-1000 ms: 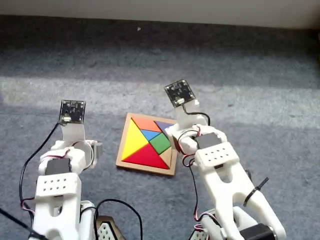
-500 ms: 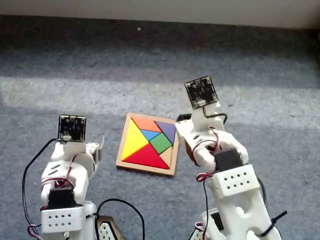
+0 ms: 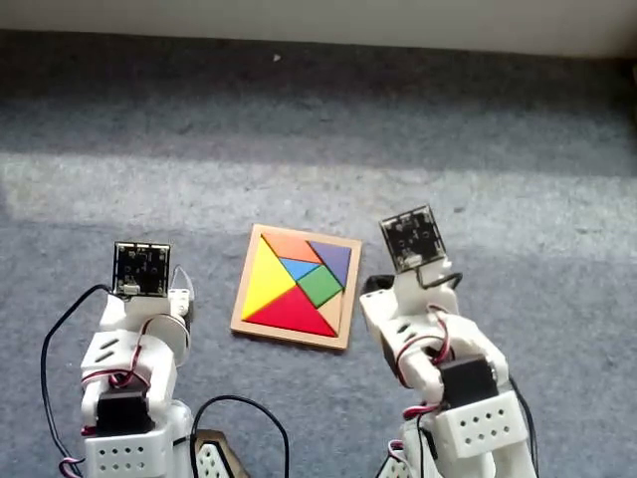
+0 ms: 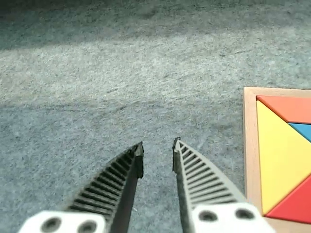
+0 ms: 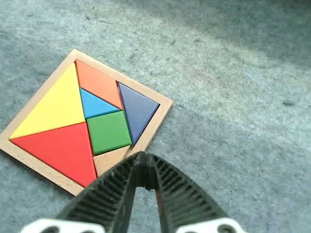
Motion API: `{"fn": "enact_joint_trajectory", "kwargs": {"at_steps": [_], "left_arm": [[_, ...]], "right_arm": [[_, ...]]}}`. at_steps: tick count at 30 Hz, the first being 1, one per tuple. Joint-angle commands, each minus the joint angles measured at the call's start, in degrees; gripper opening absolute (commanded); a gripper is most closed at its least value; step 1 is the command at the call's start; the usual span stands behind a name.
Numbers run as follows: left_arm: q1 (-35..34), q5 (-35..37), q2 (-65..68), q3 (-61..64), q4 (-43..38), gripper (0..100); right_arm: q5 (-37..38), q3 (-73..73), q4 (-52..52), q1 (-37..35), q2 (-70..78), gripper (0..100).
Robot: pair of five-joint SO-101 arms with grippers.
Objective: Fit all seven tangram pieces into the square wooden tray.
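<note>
Between the arms on the grey carpet [image 3: 498,149] lies the square wooden tray [image 4: 250,145], its tangram pieces [image 5: 108,132] flush inside (the pale corner may be bare wood). They look thin, light, stiff and smooth, so pinch opposite edges. The left pincer [image 4: 157,145] stands apart, the right pincer [image 5: 144,156] together, both empty.

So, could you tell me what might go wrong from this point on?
1. The wood-coloured triangle beside the green square may be a seventh piece or the bare floor of the tray. I cannot tell which, so the task might be called finished one piece short.
2. The right gripper, shut, sits close beside the tray's edge. A forward move could shove the tray across the carpet.
</note>
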Motion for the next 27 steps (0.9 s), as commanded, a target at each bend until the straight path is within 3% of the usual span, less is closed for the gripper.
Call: {"fn": "enact_joint_trajectory", "kwargs": {"at_steps": [1,7,10,20,27], "left_arm": [[1.01,0.44,-0.57,-0.48,0.18,10],[4.35,-4.4,-0.48,-0.04,0.35,1],[5.14,-5.01,-0.48,0.04,0.44,1],[5.58,-5.01,-0.48,0.92,0.09,1],[14.81,-5.45,-0.48,4.79,0.0,1]], "right_arm": [[-0.26,3.74,2.24,0.84,-9.8,0.9],[5.71,13.58,3.03,5.23,-25.36,0.9],[6.24,18.24,3.03,8.92,-31.52,0.9],[6.24,27.82,2.59,9.54,-29.76,1.0],[6.24,35.91,-0.4,10.86,-29.76,1.0]]}}
